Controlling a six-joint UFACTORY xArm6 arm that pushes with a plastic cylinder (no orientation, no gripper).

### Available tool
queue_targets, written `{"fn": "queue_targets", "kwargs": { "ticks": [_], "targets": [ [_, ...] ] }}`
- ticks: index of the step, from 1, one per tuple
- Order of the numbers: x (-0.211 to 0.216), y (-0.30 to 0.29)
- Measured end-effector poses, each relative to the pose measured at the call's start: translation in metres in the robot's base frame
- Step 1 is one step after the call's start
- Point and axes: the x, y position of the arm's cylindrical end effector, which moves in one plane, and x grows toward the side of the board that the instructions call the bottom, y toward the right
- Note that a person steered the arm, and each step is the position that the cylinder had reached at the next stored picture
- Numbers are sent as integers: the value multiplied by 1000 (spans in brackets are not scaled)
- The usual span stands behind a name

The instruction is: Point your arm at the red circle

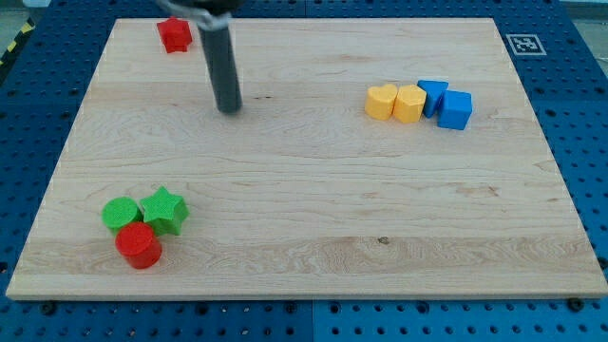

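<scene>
The red circle (139, 246) lies near the view's bottom left of the wooden board (313, 190). It touches a green circle (121, 214) and a green star (165, 210) just above it. My tip (229, 108) rests on the board in the upper left part, well above and to the right of the red circle. A red star-like block (175, 35) sits near the top left, to the upper left of my tip.
At the view's right, a row of blocks touches side by side: a yellow heart (381, 101), a second yellow block (409, 104), a blue block (432, 94) and a blue cube (455, 109). A blue pegboard table (589, 114) surrounds the board.
</scene>
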Motion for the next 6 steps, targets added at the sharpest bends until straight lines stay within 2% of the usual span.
{"fn": "queue_targets", "kwargs": {
  "ticks": [1, 2, 3, 4, 5, 6],
  "targets": [
    [95, 33],
    [201, 31],
    [201, 27],
    [200, -15],
    [200, -105],
    [199, -139]
  ]
}}
